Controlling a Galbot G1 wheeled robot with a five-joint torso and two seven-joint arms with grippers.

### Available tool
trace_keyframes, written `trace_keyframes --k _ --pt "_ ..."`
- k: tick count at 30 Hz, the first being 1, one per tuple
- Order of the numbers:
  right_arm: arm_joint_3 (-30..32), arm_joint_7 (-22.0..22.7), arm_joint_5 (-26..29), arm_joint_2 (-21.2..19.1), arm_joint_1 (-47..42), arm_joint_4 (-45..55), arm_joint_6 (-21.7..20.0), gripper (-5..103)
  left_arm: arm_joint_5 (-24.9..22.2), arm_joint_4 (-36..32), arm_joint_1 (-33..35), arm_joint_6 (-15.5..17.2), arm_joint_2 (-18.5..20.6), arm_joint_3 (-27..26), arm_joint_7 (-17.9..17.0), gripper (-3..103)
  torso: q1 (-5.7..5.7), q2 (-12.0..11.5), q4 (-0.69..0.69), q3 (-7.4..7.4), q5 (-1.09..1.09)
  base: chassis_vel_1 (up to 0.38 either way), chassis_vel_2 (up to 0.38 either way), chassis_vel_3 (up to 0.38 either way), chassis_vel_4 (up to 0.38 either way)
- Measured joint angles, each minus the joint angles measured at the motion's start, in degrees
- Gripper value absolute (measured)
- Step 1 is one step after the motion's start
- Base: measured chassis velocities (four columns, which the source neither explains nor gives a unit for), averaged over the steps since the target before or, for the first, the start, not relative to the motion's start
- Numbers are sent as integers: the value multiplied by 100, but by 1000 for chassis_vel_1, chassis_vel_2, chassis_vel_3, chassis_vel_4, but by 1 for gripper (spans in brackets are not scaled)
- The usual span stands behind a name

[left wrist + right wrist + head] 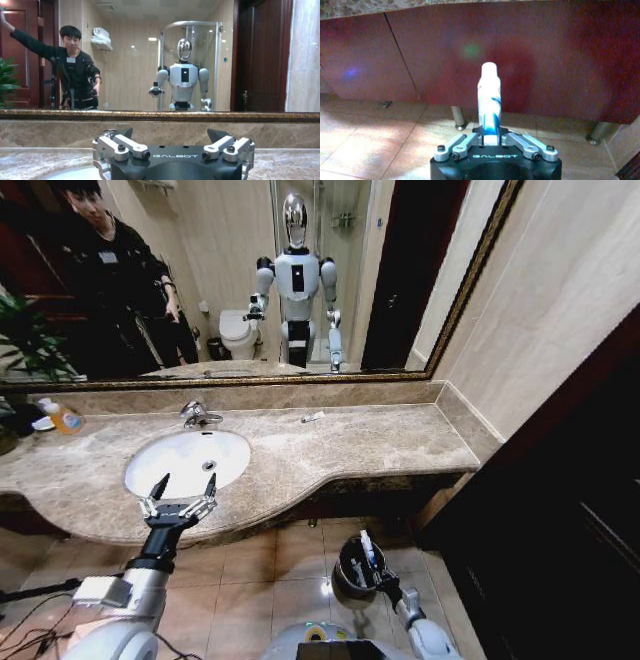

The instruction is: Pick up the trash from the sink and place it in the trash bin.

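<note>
Right gripper (489, 139) clamping white tube (489, 97), blue marks

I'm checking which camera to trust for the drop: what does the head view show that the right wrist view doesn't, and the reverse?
Head view alone: the trash bin on the floor under the right gripper, the sink, and the left gripper open at the sink's front edge. Right wrist view alone: the fingers shut on the white tube's base, with the dark red cabinet behind. Both show the tube held by the right gripper.
</note>
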Motion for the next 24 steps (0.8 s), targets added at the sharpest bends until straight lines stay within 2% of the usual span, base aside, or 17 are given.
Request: trace_keyframes --k 12,13,14,16,17,21,24 --pt "-46 160 -43 -57 -9 52 -23 13 0 0 0 0 0 0 0 100 0 0 0 0 0 0 0 0 0" --pt "-94 262 -47 -65 -11 70 -19 18 0 0 0 0 0 0 0 100 0 0 0 0 0 0 0 0 0" --pt "-94 262 -47 -65 -11 70 -19 18 0 0 0 0 0 0 0 100 0 0 0 0 0 0 0 0 0" --pt "-126 313 -49 -65 -11 87 -16 30 0 0 0 0 0 0 0 100 0 0 0 0 0 0 0 0 0" --pt "-126 313 -49 -65 -11 87 -16 30 0 0 0 0 0 0 0 100 0 0 0 0 0 0 0 0 0" --pt "-162 356 -56 -55 -14 116 -15 51 0 0 0 0 0 0 0 100 0 0 0 0 0 0 0 0 0" --pt "-168 366 -63 -48 -14 122 -14 57 0 0 0 0 0 0 0 100 0 0 0 0 0 0 0 0 0"
